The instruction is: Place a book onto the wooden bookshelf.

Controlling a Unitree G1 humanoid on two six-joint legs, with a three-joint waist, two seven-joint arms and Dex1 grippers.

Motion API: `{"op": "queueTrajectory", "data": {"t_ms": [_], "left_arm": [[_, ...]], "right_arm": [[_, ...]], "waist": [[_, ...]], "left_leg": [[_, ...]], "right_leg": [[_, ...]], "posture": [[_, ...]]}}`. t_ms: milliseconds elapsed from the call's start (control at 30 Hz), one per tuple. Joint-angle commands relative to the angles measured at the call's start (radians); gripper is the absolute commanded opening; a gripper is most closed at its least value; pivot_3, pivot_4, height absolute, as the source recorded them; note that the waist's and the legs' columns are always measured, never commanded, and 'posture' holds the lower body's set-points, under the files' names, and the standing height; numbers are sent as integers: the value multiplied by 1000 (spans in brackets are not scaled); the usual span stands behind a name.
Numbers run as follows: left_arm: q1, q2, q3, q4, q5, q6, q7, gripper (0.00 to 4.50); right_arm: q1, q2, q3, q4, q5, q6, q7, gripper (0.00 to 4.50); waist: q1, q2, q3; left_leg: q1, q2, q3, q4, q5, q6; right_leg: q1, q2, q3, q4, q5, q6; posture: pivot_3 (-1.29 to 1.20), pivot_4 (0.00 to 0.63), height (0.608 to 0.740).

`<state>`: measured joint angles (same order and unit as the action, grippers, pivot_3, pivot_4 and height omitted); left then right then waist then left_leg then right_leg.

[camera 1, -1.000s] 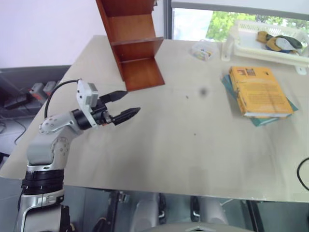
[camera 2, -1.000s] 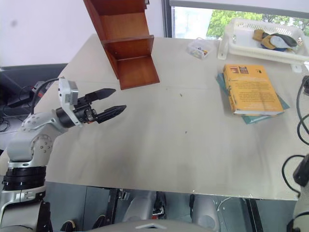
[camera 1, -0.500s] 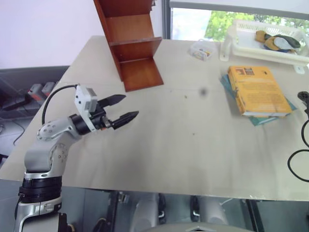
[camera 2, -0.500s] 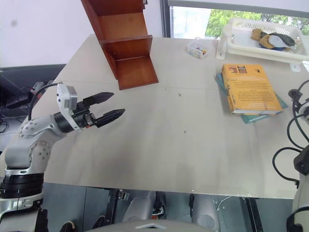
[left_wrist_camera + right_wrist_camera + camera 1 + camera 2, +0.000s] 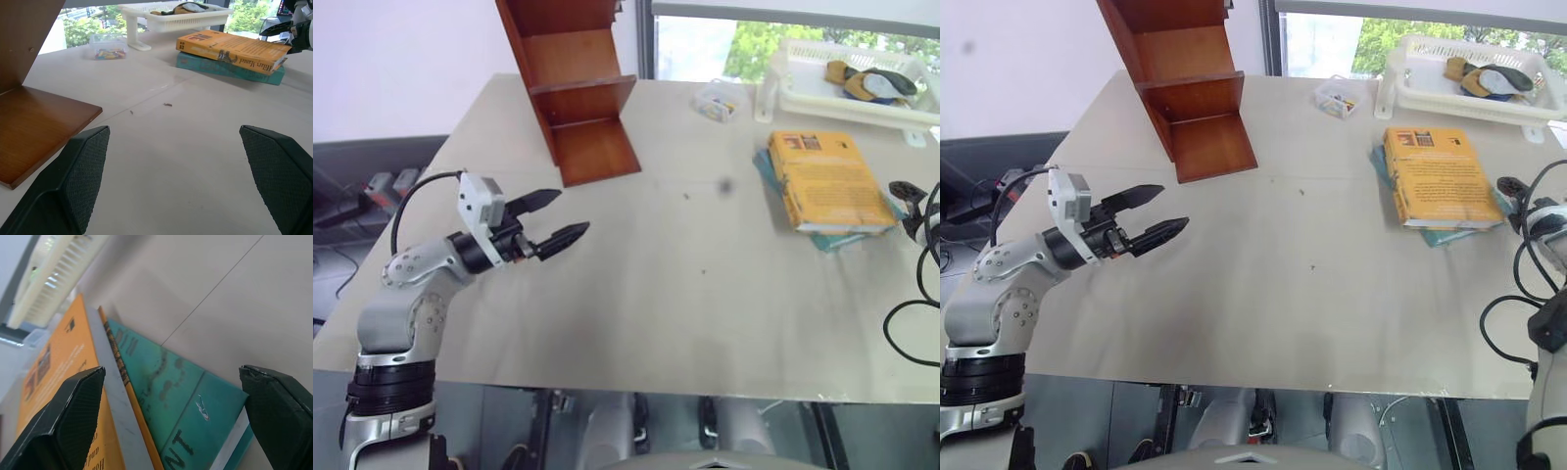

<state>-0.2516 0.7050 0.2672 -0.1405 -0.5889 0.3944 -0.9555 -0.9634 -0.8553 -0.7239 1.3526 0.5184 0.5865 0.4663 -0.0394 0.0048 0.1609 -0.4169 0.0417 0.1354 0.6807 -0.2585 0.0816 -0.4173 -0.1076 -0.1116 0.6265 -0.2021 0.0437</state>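
- Head views: left gripper [image 5: 551, 220] hangs over the table [image 5: 705, 294], jaws spread, nothing between them. The book [image 5: 824, 180] lies flat on a thinner teal book [image 5: 1438, 236] at the table's right side, well apart from the wooden bookshelf [image 5: 573, 88] at the far left. Right gripper [image 5: 1516, 188] sits just beside the book's right edge; mostly cut off by the frame and tangled in cable, fingers hard to make out here.
- Left wrist view: both pads [image 5: 80, 174] wide apart, bare table between. Book stack far across, white basket [image 5: 171, 17] behind it. Shelf's bottom tier close by; upper tiers cut off.
- Right wrist view: fingers [image 5: 68, 423] spread, nothing pinched, aimed at the stack's corner. Orange book's cream page edge and the teal cover both sit in the gap.
- Risk: jaws could close on both books or the teal one alone, since they lie stacked askew; a thin corner bite may let the thick book slip.
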Motion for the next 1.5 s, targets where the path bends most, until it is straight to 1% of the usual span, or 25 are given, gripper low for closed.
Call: {"op": "queueTrajectory", "data": {"t_ms": [33, 133, 400, 533, 600, 667, 733, 767, 867, 900, 933, 967, 1000, 1033, 1100, 1233, 1300, 1367, 1500], "left_arm": [[-1, 19, 27, -31, 1, -21, 3, 4493], [-5, 20, 23, -29, 4, -20, 4, 4493], [-13, 18, 10, -21, 19, -20, 0, 4493], [-8, 20, 10, -25, 19, -19, -2, 4493], [-8, 20, 11, -25, 20, -20, -3, 4493], [-5, 21, 12, -27, 20, -20, -3, 4493], [-1, 20, 13, -30, 20, -21, -2, 4493], [0, 18, 11, -30, 21, -23, -1, 4493], [1, 15, 11, -31, 23, -29, -1, 4493], [-5, 17, 9, -26, 23, -31, -5, 4493], [-10, 18, 8, -22, 23, -33, -8, 4493], [-20, 21, 6, -15, 21, -32, -15, 4493], [-32, 24, 3, -7, 19, -34, -25, 4493], [-39, 26, 1, -2, 18, -34, -33, 4493], [-53, 29, -2, 12, 22, -39, -45, 4493], [-85, 41, 3, 43, 10, -36, -85, 4493], [-79, 54, 6, 43, -2, -30, -119, 4493], [-67, 67, 10, 35, -14, -21, -148, 4493], [-37, 87, 20, 13, -36, -5, -182, 4493]], "right_arm": [[8, -18, -10, -31, 22, 53, 47, 4500], [21, -22, -4, -42, 24, 99, 99, 4500], [69, -28, 20, -115, 44, 261, 299, 4500], [125, -28, 44, -191, 33, 236, 331, 4500], [189, -28, 81, -283, 10, 181, 374, 4500], [279, -27, 110, -407, 11, 180, 419, 4500], [377, -20, 106, -536, 37, 213, 429, 4500], [472, -2, 91, -661, 65, 225, 446, 4500], [678, 43, 64, -927, 116, 220, 474, 4500], [803, 59, 97, -1077, 112, 183, 521, 4500], [894, 70, 120, -1187, 111, 157, 553, 4500], [980, 91, 140, -1312, 142, 162, 589, 4500], [1040, 118, 160, -1418, 179, 175, 602, 4500], [1070, 136, 167, -1479, 209, 189, 600, 4500], [1098, 188, 201, -1577, 203, 140, 561, 4500], [1048, 315, 325, -1609, 55, -67, 431, 4500], [1031, 354, 377, -1576, -28, -179, 394, 4500], [1011, 378, 407, -1526, -83, -254, 358, 4500], [952, 407, 450, -1428, -167, -366, 284, 4500]], "waist": [[0, 0, 0], [-1, 0, 0], [0, 0, 0], [2, 0, 0], [4, 0, 0], [9, 0, 0], [11, 0, 0], [12, 0, 0], [23, 0, 0], [24, 0, 0], [27, 1, -1], [30, 1, -1], [32, 1, -1], [31, 1, -1], [24, 1, -1], [23, -2, -2], [27, -1, -2], [33, -1, -2], [29, -1, -1]], "left_leg": [[0, 0, 0, 0, 0, 0], [0, 0, 0, 0, 0, 0], [0, 0, 0, 0, 0, 0], [0, 0, 0, 0, 0, 0], [0, 0, 0, 0, 0, 0], [0, 0, -1, 0, 0, 0], [0, 0, -1, 0, 0, 0], [0, 0, -1, 0, 0, 0], [0, 0, -2, -1, 0, 0], [1, 1, -2, -1, 0, 0], [1, 1, -1, -1, 0, 0], [1, 1, -2, -1, -1, -1], [1, 1, -2, -1, -1, -2], [1, 1, -3, -1, -2, -4], [1, 2, -3, -1, -3, -5], [2, 3, -2, 2, -4, -3], [2, 5, -3, 2, -3, -4], [0, 5, -4, 1, -1, -8], [-1, 3, -3, 0, 0, -8]], "right_leg": [[0, 0, 0, 0, 0, 0], [0, 0, 0, 0, 0, 0], [0, 0, 0, 0, 0, 0], [0, 0, 0, 0, 0, 0], [0, 0, 0, 0, 0, 0], [0, -1, 0, 0, 0, 0], [0, -1, 0, 0, 0, 0], [0, -1, 0, 0, 0, 0], [0, 0, -1, 0, 0, 0], [1, 0, -1, 0, 0, 0], [0, 0, -1, 0, 0, 0], [0, 0, -1, 0, -1, 1], [1, 0, -1, 1, -2, 3], [0, 0, -1, 1, -2, 3], [0, 0, -1, 0, -2, 4], [0, -1, -1, 0, -2, 1], [-1, -1, -2, 0, -2, 0], [-2, -1, -3, 1, -3, -1], [-2, 1, -3, 1, 0, -5]], "posture": [[0, 150, 712], [0, 150, 712], [0, 150, 712], [0, 150, 712], [0, 150, 712], [0, 150, 712], [0, 150, 712], [0, 150, 712], [0, 150, 712], [0, 150, 712], [0, 150, 712], [0, 150, 712], [0, 150, 712], [0, 150, 712], [0, 150, 712], [0, 150, 712], [0, 150, 712], [0, 150, 712], [0, 150, 712]]}}
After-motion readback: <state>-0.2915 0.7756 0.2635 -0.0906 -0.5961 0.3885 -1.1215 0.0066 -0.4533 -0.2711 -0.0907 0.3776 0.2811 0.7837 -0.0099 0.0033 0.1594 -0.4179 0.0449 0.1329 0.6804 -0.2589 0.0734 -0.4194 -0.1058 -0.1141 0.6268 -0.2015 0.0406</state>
